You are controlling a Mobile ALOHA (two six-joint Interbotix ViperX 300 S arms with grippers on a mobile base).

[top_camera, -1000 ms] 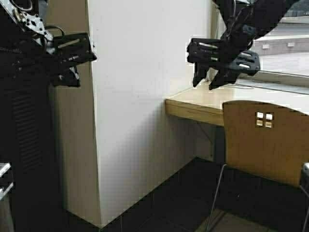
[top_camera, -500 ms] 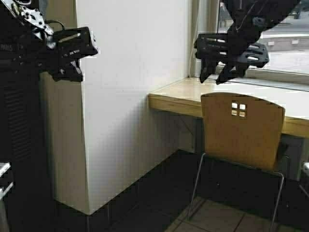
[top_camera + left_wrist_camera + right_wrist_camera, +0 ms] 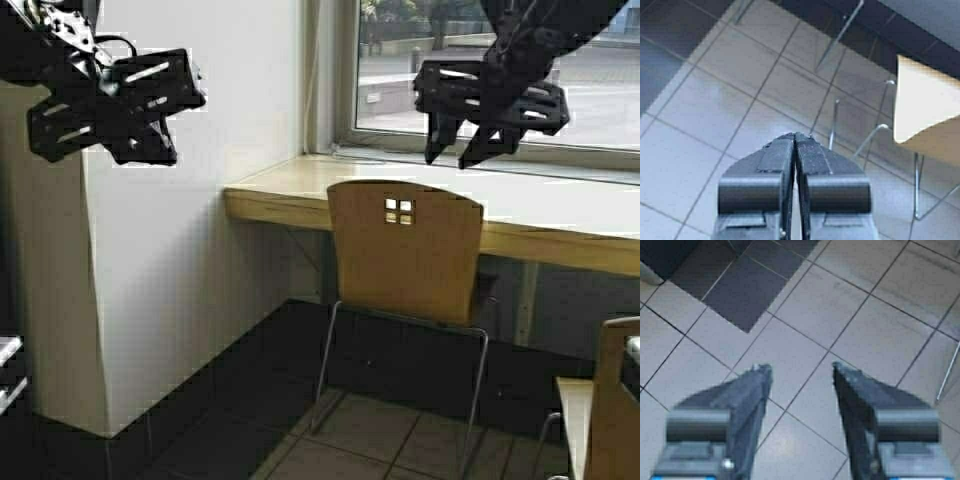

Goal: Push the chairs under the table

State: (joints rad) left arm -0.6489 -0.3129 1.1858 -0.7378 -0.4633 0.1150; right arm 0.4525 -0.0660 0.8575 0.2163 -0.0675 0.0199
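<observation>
Left gripper (image 3: 150,150) raised at upper left of the high view, in front of the white wall (image 3: 240,130); its wrist view shows the fingers (image 3: 782,155) pressed together over grey floor tiles (image 3: 705,110), holding nothing. Right gripper (image 3: 458,155) raised at upper right, hanging above the surface (image 3: 560,215) before the window (image 3: 400,70); wrist view shows its fingers (image 3: 752,390) spread wide, empty, tiled floor below. Surface is a long narrow counter along the window sill, pale top, light wood front edge. One tan plywood chair (image 3: 405,250) stands at the surface, backrest upright with four small square cutouts, top of the back overlapping the front edge; whether the seat sits under the surface cannot be told. Thin metal legs on dark tile. Second chair (image 3: 600,410) at lower right corner, only partly in view, well out from the surface.
</observation>
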